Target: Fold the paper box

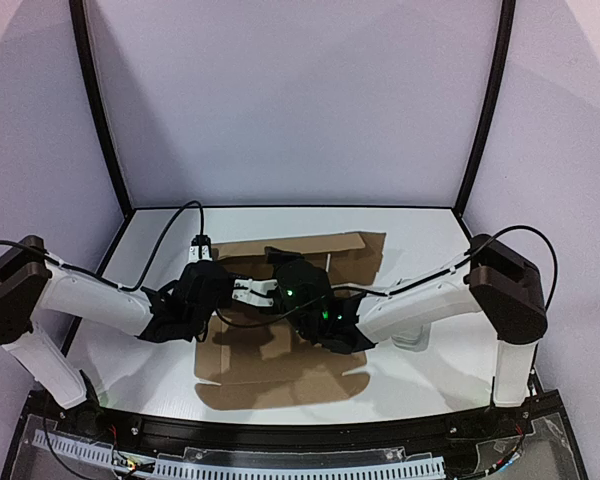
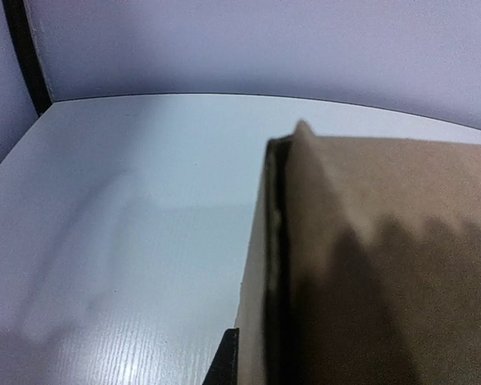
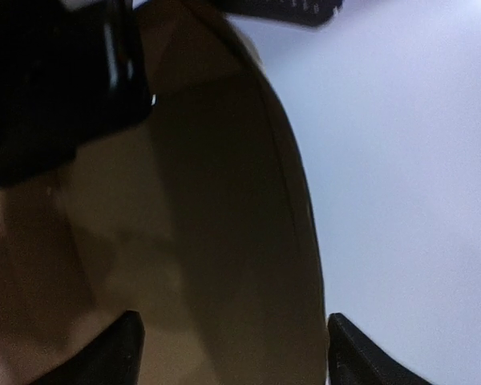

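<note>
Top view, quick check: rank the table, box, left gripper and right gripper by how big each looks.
1. Table, clearly largest.
2. Box, partly covered.
3. Left gripper and right gripper: both are dark shapes of similar apparent size lying over the box, so I would not rank one above the other.

So the table (image 1: 430, 230) is plain white with a faint wood grain and a black rim. Sitting right on it, around the middle, is the paper box (image 1: 280, 378), brown cardboard with flaps spread out.
</note>
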Controlling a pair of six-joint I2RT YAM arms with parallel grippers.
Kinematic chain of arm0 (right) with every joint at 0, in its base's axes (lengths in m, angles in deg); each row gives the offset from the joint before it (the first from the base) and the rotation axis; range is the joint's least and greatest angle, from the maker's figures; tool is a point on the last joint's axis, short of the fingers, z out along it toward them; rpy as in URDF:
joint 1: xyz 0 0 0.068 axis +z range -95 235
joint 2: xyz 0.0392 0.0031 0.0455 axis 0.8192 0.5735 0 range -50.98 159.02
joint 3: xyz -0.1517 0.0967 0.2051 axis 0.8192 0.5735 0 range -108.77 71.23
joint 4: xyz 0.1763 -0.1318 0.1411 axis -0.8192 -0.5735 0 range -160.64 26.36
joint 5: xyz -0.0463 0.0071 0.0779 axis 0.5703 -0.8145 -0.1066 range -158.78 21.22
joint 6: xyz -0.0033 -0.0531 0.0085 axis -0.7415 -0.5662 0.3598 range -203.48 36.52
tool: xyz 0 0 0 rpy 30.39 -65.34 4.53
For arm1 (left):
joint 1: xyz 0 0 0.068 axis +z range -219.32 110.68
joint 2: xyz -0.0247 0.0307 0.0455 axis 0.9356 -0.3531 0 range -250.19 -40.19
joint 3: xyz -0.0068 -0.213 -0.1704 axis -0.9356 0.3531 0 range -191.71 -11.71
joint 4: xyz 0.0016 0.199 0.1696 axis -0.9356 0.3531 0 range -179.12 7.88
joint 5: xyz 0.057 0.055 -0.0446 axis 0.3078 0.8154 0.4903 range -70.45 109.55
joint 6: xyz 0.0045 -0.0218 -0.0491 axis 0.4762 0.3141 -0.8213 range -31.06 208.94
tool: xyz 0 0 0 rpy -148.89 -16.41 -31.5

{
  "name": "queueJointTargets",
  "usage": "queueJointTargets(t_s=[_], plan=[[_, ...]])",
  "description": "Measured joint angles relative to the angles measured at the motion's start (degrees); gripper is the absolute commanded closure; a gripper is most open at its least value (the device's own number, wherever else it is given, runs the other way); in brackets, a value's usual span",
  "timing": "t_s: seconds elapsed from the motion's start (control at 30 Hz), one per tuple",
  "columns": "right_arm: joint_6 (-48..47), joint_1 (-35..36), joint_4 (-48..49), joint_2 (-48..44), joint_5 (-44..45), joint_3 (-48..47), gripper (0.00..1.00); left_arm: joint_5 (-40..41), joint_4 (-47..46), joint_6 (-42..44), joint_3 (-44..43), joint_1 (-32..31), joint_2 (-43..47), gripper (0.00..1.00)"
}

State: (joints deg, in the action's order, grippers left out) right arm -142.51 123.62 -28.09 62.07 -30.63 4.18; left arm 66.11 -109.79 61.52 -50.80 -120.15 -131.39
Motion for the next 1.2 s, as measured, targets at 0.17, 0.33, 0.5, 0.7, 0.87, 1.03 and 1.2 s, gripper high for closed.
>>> queueJointTargets(t_s=[0.17, 0.33, 0.5, 0.7, 0.87, 1.03, 1.2], plan=[[1.42, 0.0, -2.69, -3.04, 2.4, 1.75, 0.02, 3.69, 5.6, -2.82, -3.52, 0.46, -0.9, 0.99], [2.67, 0.33, -2.71, -7.56, 3.96, 4.74, 0.02, 5.22, 14.6, -7.58, -7.37, 1.46, -1.49, 0.99], [7.61, 1.57, -0.26, -12.04, 4.68, 5.68, 0.02, 6.99, 28.09, -15.65, -11.85, 1.27, -2.58, 0.99], [28.41, 0.96, -7.23, -20.63, -1.75, 6.51, 0.02, 3.74, 39.98, -27.17, -16.35, 1.01, -2.71, 0.99], [40.35, -0.63, -11.63, -24.92, -5.92, 9.44, 0.02, -0.55, 47.67, -33.07, -20.41, 1.05, -2.62, 0.99], [50.05, -5.33, -23.5, -29.42, -9.79, 11.04, 0.02, -3.85, 51.25, -34.29, -21.09, 1.05, -1.29, 0.99], [57.64, -14.45, -34.73, -40.15, -14.43, 12.33, 0.02, -6.08, 51.56, -34.14, -19.02, 1.05, 5.11, 0.99]])
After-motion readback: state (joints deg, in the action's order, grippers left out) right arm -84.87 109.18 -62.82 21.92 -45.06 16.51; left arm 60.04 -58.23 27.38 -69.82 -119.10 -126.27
